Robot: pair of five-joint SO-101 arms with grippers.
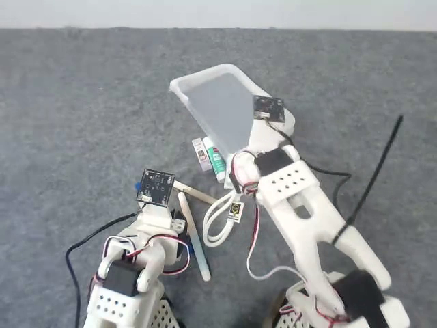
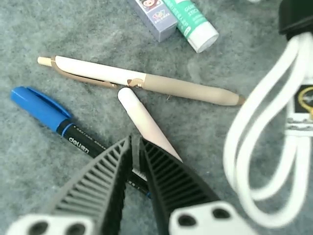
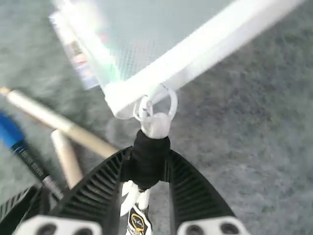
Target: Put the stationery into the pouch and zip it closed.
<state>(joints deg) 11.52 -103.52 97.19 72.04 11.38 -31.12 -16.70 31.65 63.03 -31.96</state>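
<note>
The translucent white pouch [image 1: 220, 102] is held tilted up off the grey mat. My right gripper [image 3: 146, 152] is shut on the black zipper pull [image 3: 146, 159] that hangs from a ring [image 3: 157, 105] at the pouch's corner. A white cord loop [image 1: 220, 220] with a tag trails from the pull. On the mat lie a beige pen [image 2: 146, 83], a white pen [image 2: 143, 120], a blue marker [image 2: 44, 110], a green glue stick [image 2: 193, 22] and a small box [image 2: 155, 14]. My left gripper [image 2: 135, 147] hovers shut just above the white pen and the marker.
Grey carpet-like mat [image 1: 82, 102] covers the table, with open room at the left and far side. The white cord loop [image 2: 264, 147] lies close beside the pens. A black cable [image 1: 372, 181] rises by the right arm.
</note>
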